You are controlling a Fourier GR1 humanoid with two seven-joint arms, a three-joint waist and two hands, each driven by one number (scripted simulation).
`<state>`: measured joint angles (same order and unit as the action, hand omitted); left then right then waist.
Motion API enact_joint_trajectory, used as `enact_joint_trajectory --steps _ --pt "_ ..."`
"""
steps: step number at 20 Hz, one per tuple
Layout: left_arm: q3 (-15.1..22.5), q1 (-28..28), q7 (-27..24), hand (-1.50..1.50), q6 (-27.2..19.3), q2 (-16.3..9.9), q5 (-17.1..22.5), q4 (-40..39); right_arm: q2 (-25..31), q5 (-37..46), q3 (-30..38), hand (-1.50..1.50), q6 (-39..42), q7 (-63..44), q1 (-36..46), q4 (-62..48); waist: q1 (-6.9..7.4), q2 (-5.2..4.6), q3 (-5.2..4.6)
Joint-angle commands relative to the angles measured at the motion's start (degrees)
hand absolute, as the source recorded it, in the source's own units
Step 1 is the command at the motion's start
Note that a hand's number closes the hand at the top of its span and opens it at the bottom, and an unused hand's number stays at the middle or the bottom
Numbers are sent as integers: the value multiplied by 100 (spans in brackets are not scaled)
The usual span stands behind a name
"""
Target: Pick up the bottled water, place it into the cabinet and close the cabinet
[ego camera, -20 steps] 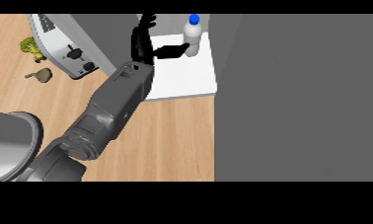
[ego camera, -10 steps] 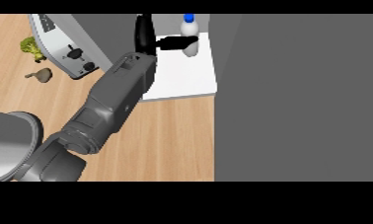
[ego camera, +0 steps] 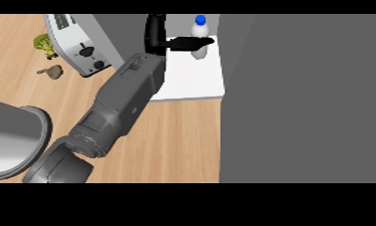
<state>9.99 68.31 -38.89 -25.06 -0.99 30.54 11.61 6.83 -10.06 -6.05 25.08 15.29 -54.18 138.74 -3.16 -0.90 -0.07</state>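
Observation:
The bottled water [ego camera: 198, 38], clear with a blue cap, stands upright at the back of the white cabinet shelf [ego camera: 195, 83]. My left hand [ego camera: 155, 33] is just left of it, at the end of the grey forearm that comes in from the lower left. Its fingers point straight up, away from me, beside the bottle. The thumb [ego camera: 187, 44] reaches to the right and lies across the bottle's front. No fingers curl round the bottle. My right hand does not show.
A broad grey cabinet panel [ego camera: 294, 95] fills the right side beside the shelf. On the wooden counter at left are a white toaster [ego camera: 77, 46], a green vegetable [ego camera: 46, 45], a small brown item [ego camera: 51, 72] and a grey round pan [ego camera: 18, 140].
The spread fingers have drawn together and straightened beside the bottle. The forearm has turned. The bottle stays upright on the shelf, and the whole view has shifted slightly right.

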Motion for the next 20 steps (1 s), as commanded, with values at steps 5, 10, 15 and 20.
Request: enact_joint_trajectory --steps 5,10,15,20 --pt "210 -510 170 -150 94 97 157 764 -56 -427 -69 -150 -190 -667 -223 882 187 97 3" --pt "799 -1185 285 -150 63 99 480 1718 13 -544 202 -150 -175 -607 68 451 198 118 7" --pt "1304 -2049 293 -150 388 99 733 2768 -196 -168 -256 -150 -353 -719 -77 835 259 129 2" --pt "1976 -3024 267 -150 482 99 925 4060 -280 175 -667 -150 -413 -658 -335 868 307 155 0"
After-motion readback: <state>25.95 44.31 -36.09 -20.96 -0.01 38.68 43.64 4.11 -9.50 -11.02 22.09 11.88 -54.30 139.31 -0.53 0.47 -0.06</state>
